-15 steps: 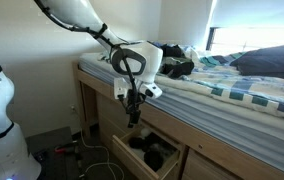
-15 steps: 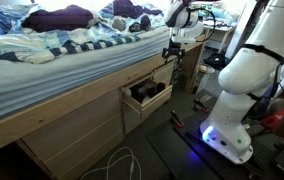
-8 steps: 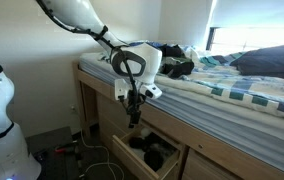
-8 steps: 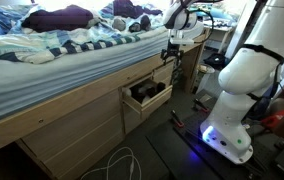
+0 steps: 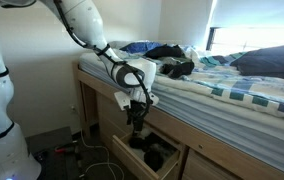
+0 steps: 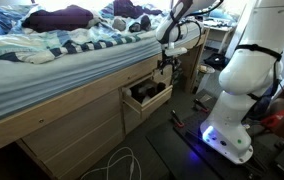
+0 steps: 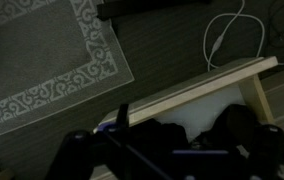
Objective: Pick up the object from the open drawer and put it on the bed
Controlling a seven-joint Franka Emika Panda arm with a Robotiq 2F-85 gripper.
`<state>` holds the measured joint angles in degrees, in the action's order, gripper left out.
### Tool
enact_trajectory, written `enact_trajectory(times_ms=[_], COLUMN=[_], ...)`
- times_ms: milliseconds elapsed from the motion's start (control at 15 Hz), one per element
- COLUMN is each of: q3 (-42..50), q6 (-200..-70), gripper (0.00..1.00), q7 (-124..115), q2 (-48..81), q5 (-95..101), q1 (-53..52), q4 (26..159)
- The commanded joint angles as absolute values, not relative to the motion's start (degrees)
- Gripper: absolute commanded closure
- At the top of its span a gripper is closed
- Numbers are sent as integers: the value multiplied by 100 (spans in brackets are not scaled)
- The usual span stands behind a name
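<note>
**The object in the open drawer, my jaws wide above it**

The object (image 5: 154,156) lies dark and lumpy inside the open drawer (image 5: 120,155), low in the near face of the bed (image 5: 232,95). My gripper (image 5: 137,122) hangs pointing down just above the drawer, jaws spread wide and holding nothing. In the wrist view, a patterned rug (image 7: 52,60) lies left of the drawer's pale edge.

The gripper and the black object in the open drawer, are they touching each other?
Apart. In an exterior view the open gripper hangs above the drawer, and pale wood shows between its fingertips and the black object.
</note>
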<state>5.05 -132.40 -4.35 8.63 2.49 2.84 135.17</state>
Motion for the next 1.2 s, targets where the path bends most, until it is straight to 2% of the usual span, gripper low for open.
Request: enact_trajectory(times_ms=[0,600,1133], q3=[561,543,599], q6=[-13353,-13322,-14650], gripper=[0,0,0], q7=[-830,-693,-615], q2=[1248,1596,2001], q5=[624,517,545], q1=[268,284,332], q4=[13355,13240,13325])
